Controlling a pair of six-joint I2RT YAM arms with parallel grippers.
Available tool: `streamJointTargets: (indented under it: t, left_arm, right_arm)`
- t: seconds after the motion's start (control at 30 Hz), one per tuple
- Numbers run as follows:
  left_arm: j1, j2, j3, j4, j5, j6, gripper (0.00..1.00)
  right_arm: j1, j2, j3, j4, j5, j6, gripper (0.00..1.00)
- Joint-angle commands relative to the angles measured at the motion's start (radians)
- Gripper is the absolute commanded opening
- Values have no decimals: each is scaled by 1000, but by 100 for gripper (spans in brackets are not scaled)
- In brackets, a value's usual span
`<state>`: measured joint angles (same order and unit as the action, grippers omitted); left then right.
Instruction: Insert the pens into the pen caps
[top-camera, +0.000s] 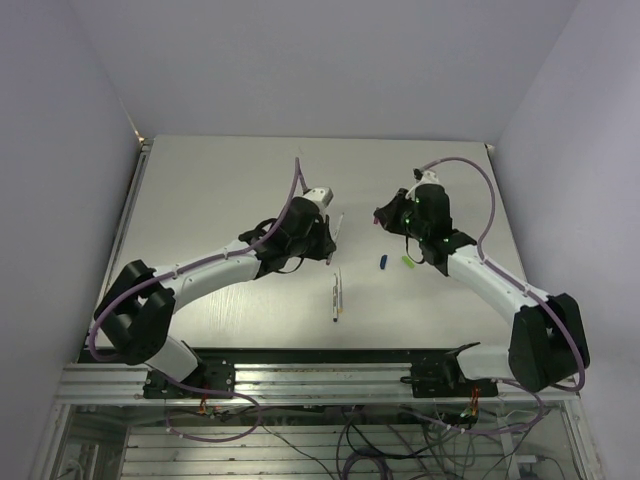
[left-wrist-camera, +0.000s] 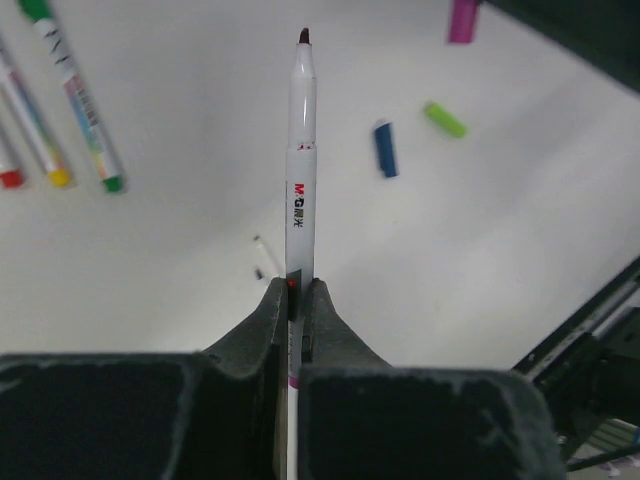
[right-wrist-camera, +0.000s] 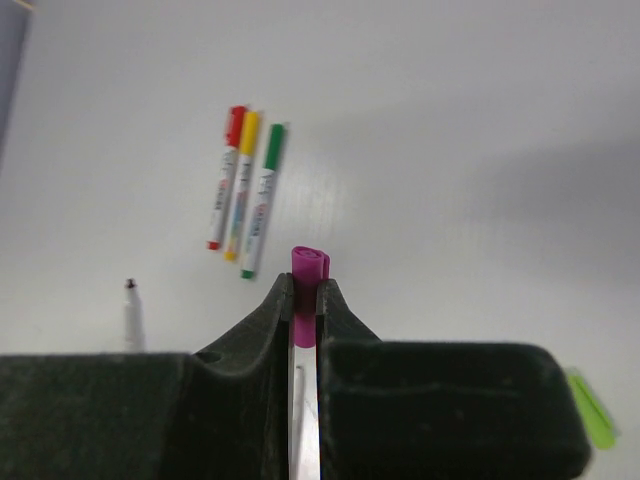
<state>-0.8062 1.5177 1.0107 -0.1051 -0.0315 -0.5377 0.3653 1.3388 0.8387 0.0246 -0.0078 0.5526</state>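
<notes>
Over the table (top-camera: 200, 180), the top view shows the left arm (top-camera: 220, 262) and the right arm (top-camera: 490, 278) reaching inward, their ends near each other but apart. Three capped pens (top-camera: 337, 295) lie together hidden there by the left arm. A blue cap (top-camera: 382, 262) and a light green cap (top-camera: 408, 262) lie loose near the right arm's wrist.

Left wrist view: the left gripper (left-wrist-camera: 296, 292) is pressed together on an uncapped pen (left-wrist-camera: 301, 150), whose dark tip points away from the fingers. No cap is on it yet.

Right wrist view: the right gripper (right-wrist-camera: 305, 295) pinches a purple cap (right-wrist-camera: 308, 264), whose end protrudes past the fingertips. The pen tip appears well to the left of the cap and is not lined up with it.

Judged progress:
- Done: three pens are capped (red, yellow, green).
- In hand: the purple pair is held but not joined.
- Left: the blue and light green caps. Their pens cannot be made out with certainty.

Nothing stands between tip and cap. The loose caps lie on the table near the meeting point.
</notes>
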Motion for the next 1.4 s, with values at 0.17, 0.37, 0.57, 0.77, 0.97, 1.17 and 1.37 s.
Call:
streamJointTargets:
  t: [0.17,0.37,0.57,0.77,0.97,1.17,1.37]
  left_arm:
    - [6,19,-6,264,247,-49,7]
    - [2,36,-7,314,292,-86,7]
    - [0,36,-1,317,305,-87,7]
    - [0,24,-10,329,289,-89,7]
    - [0,18,-18,345,261,-100,7]
    - [0,28,-6,341,265,-99,7]
    - [0,25,-7,337,255,-97,7]
  right_arm:
    - [-2,-116,-72,289,-43,52,0]
    - [-2,-139,-86,335,-32,61,0]
    - [-1,-141,-95,359,-43,90,0]
    - [-2,-137,-101,371,-66,115,0]
    - [-2,-140,-109,367,-90,127,0]
    - [-2,-139,-124,378,-111,145,0]
    - [-2,-139,-127,377,-123,148,0]
